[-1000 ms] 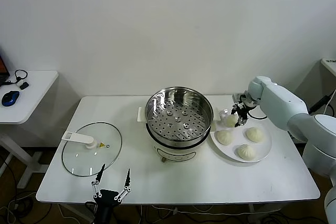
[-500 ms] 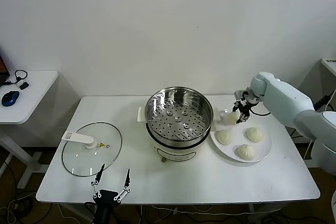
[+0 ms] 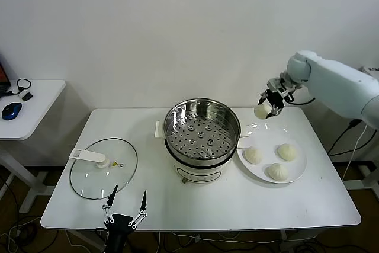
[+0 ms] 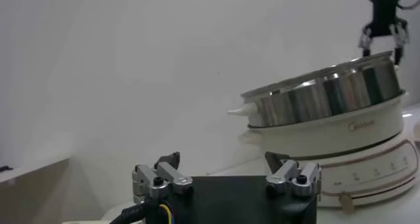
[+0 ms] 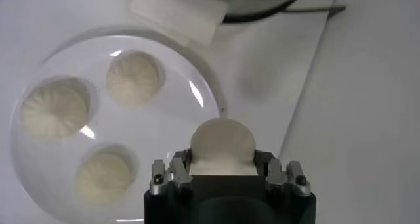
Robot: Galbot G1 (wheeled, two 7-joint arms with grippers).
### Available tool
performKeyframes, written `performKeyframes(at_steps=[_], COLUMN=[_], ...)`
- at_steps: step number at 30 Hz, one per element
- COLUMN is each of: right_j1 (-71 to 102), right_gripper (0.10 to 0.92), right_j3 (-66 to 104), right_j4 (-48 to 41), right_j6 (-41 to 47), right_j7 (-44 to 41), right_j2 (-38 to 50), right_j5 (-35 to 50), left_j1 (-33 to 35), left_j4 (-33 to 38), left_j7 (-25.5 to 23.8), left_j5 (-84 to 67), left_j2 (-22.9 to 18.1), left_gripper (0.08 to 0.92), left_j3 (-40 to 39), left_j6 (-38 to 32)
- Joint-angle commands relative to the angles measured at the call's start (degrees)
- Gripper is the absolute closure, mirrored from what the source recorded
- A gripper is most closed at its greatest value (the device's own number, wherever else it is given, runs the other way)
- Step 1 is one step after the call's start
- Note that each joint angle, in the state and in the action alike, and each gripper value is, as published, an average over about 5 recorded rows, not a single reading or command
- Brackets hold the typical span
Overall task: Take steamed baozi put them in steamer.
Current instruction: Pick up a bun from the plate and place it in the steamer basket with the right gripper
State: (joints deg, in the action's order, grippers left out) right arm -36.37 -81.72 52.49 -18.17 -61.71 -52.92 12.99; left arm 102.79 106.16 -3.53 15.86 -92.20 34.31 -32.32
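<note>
– Where was the right claw [image 3: 267, 104] seen, and what was held in it?

– It was raised in the air above the far edge of the flat white plate [image 3: 296, 167], to the right of the round shiny stainless-steel steamer [image 3: 202, 130] with its perforated tray and white base. One small round off-white pleated bun [image 3: 261, 111] was clamped between its fingers, which were closed only as far as the bun allowed. In the right wrist view the same held bun [image 5: 221, 144] was seen just in front of the claw body, well above the plate [image 5: 190, 136].

– And the other buns?

– Three off-white pleated buns [image 3: 253, 155] were left on the plate, which lay on the white worktop [image 3: 237, 202] just beside the steamer. The steamer tray was seen without any bun in it.

– What of the left claw [image 3: 125, 204]?

– It was parked low at the near edge of the worktop, its fingers spread apart and nothing held, close to the round glass lid [image 3: 103, 168] with a white handle lying flat on the left side.
</note>
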Motion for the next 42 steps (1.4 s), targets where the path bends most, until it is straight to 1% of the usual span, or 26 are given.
performKeyframes(at_steps=[1, 8, 15, 20, 23, 29, 42], right_j1=[-12.0, -15.0, -13.7, -10.1, -8.3, -5.8, 0.1], right_gripper=[0.389, 0.389, 0.389, 0.389, 0.389, 0.389, 0.389], right_j3=[-8.6, -10.1, -10.2, -9.0, -8.8, -10.2, -8.4], right_j4=[9.4, 10.3, 8.4, 3.2, 0.9, 0.0, -5.8], right_j6=[-8.4, -19.1, -26.7, -31.2, -31.8, -31.8, -31.8], right_j7=[-0.1, 2.5, 4.7, 5.6, 5.8, 5.5, 4.8], right_j2=[1.3, -4.6, -14.4, -21.0, -23.6, -25.7, -26.3], right_j5=[5.2, 6.0, 0.8, -3.7, -4.8, -4.9, -8.3], left_j1=[-0.1, -0.2, -0.3, -0.2, -0.1, 0.0, 0.2], left_j4=[-0.1, -0.2, -0.3, 0.0, 0.2, 0.5, 0.6], left_j7=[0.0, 0.1, 0.1, 0.2, 0.3, 0.4, 0.5], left_j5=[0.2, 0.4, 0.5, 0.4, 0.3, 0.1, 0.3], left_j2=[-0.9, -1.2, -1.5, -1.5, -1.5, -1.5, -1.7], left_gripper=[0.177, 0.177, 0.177, 0.177, 0.177, 0.177, 0.177], left_j3=[-0.2, -0.4, -0.6, -0.5, -0.5, -0.4, -0.7], left_j6=[0.0, 0.0, -0.1, -0.2, -0.2, -0.2, -0.5])
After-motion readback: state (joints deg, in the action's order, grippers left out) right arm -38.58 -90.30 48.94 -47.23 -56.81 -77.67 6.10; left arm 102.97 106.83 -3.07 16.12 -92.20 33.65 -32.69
